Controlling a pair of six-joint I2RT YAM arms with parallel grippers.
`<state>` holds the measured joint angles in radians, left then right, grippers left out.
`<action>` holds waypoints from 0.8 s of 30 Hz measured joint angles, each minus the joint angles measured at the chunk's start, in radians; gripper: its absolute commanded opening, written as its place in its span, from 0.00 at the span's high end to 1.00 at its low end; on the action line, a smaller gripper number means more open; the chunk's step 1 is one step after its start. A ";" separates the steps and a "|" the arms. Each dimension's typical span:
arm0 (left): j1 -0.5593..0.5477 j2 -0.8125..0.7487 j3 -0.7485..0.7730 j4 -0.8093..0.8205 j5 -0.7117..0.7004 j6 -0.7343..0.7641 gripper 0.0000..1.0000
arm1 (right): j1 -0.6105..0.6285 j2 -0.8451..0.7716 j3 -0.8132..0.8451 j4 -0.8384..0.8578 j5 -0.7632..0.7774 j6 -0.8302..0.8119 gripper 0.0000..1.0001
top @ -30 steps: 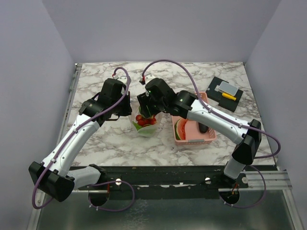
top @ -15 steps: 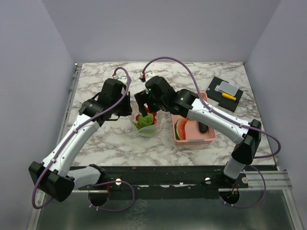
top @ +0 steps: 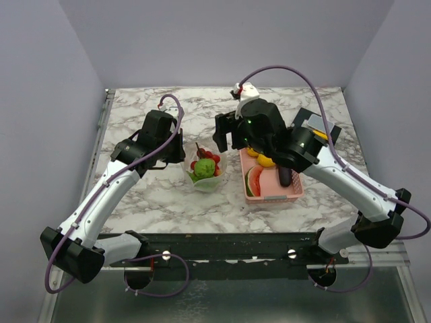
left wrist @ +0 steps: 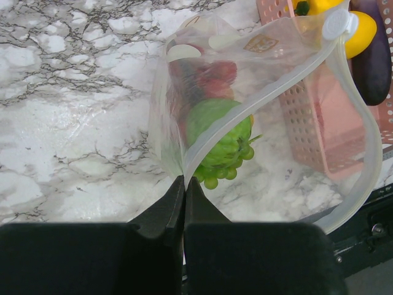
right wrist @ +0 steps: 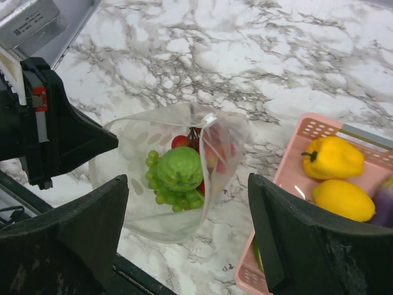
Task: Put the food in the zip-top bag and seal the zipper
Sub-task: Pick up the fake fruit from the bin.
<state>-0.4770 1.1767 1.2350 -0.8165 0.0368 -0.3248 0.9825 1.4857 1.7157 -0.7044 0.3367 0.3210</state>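
My left gripper (left wrist: 184,182) is clamped tight on the rim of the zip-top bag (left wrist: 264,67), whose mouth gapes; my right gripper (right wrist: 187,181) hangs spread wide and empty near it. Green and seemingly red food (right wrist: 179,169) sits inside the bag, just beside the pink basket (right wrist: 307,126).

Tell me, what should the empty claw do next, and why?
Probably swing the right gripper over the pink basket and lower onto the yellow pepper. Its jaws are open and empty, the left gripper pinches the edge of the zip-top bag, holding it open, and food is left in the basket.
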 measured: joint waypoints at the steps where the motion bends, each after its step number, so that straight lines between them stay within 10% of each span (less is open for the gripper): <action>1: 0.000 0.000 0.000 0.000 0.000 0.000 1.00 | 0.000 -0.019 -0.008 -0.005 0.017 0.004 0.17; 24: 0.000 0.000 0.000 0.000 0.000 0.000 1.00 | -0.189 -0.209 -0.458 -0.120 0.150 0.154 0.07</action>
<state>-0.4770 1.1767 1.2346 -0.8165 0.0372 -0.3248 0.7933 1.2766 1.2575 -0.8246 0.4870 0.4755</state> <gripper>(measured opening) 0.005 0.864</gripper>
